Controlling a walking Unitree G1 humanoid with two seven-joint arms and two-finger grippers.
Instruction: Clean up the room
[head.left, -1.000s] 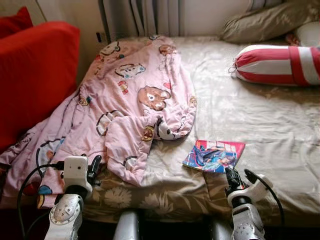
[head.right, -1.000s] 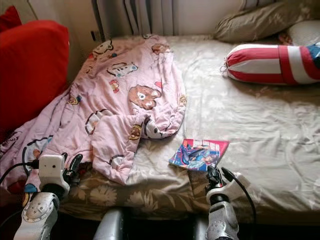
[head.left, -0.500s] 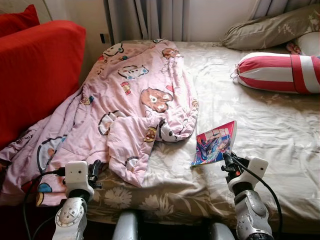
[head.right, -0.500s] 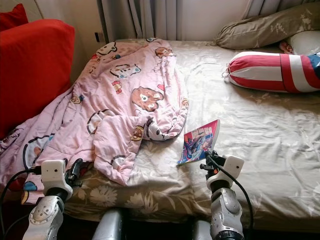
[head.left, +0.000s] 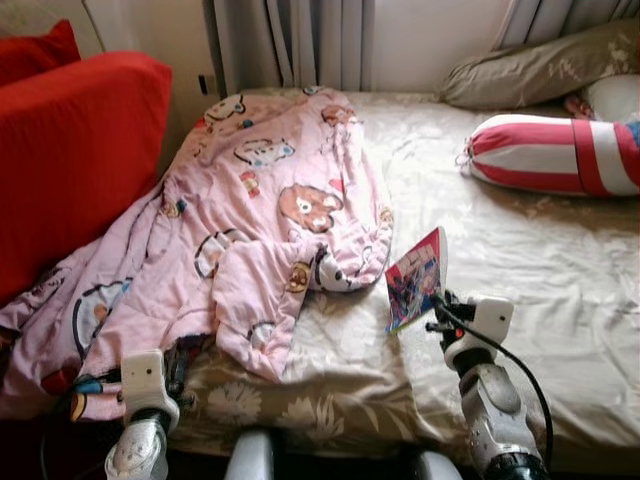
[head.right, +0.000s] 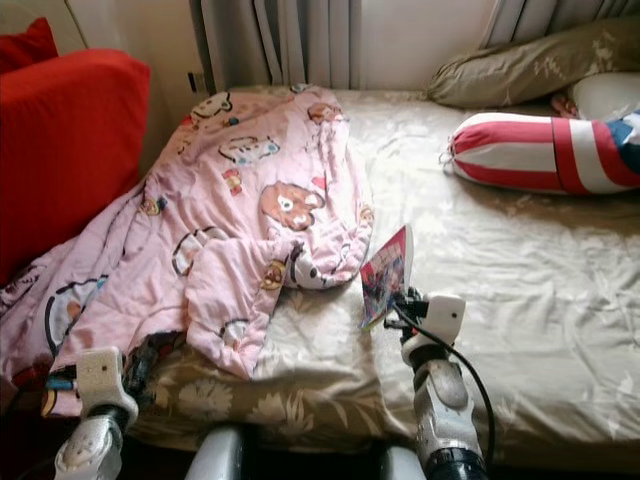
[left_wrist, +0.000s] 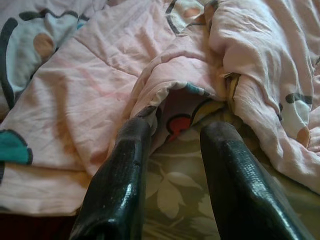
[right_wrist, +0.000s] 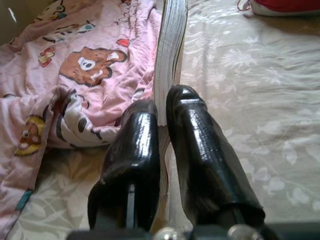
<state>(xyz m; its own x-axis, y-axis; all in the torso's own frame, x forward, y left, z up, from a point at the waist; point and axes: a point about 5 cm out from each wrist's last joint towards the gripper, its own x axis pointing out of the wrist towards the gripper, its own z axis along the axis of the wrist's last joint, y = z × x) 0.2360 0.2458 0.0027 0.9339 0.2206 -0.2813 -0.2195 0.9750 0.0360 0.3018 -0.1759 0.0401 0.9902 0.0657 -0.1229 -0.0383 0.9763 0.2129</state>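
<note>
Right pincer (right_wrist: 162, 112): clamped on lower edge of book (head.left: 417, 279), lifted upright off bed (head.left: 560, 270), probably for carrying away.
Left pincer (left_wrist: 172, 132): fingers parted, empty, low beside pink blanket (head.left: 250, 220) hem at bed's near edge.
Blanket: rumpled, trailing toward red cushions (head.left: 70, 160); likely tidied afterwards.

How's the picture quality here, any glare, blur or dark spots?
Left eye view: soft overall, window light brightens the beige floral bedsheet, floor edge in shadow. Right wrist view: glare streaks on the black fingers, thin colourful book sharp. Left wrist view: pink cartoon-print blanket slightly soft.
</note>
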